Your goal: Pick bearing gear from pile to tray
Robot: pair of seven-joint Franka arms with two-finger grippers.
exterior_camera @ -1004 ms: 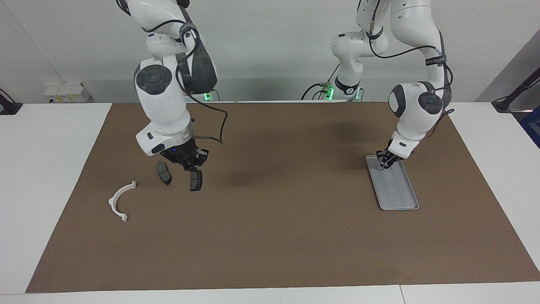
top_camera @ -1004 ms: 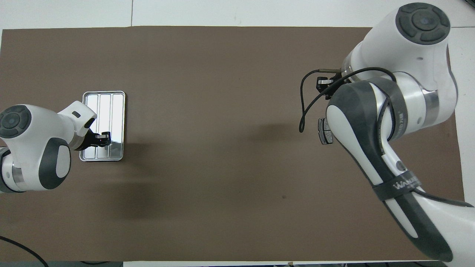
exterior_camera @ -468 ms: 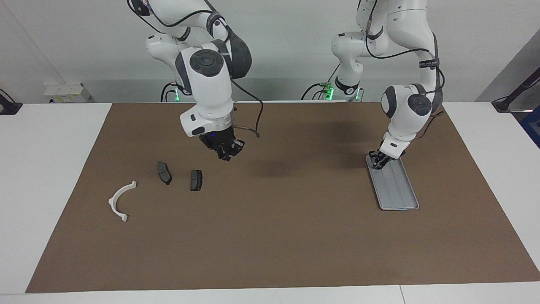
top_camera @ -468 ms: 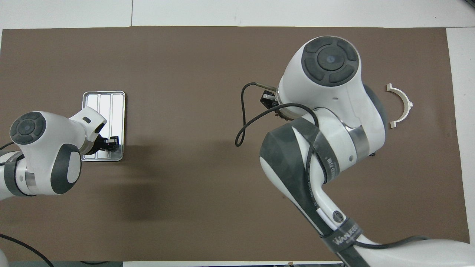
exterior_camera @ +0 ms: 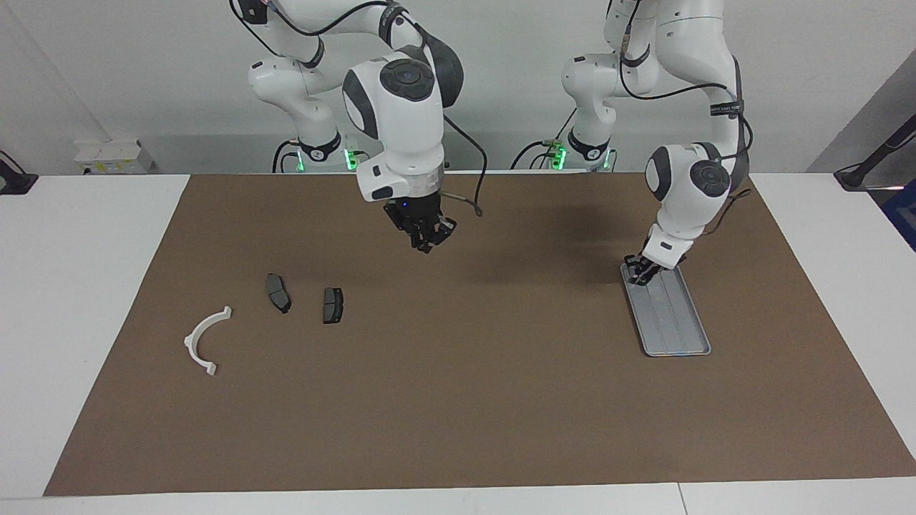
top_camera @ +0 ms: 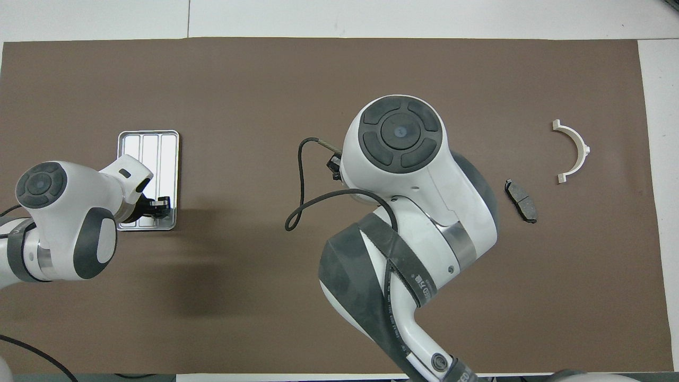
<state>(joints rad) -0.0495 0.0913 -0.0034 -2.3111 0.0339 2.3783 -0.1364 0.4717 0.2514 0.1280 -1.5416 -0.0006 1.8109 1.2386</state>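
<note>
The right hand, slightly open, hangs over the counter. In the facing view, the tray lies at four o'clock from it. The left hand is at the tray's end.

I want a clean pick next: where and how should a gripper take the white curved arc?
Probably grip the white arc at mid-curve, coming straight down, one finger inside the bow and one outside. It lies flat on the mat, its band thin there, with open space all round; the flanged ends look bulkier.
</note>
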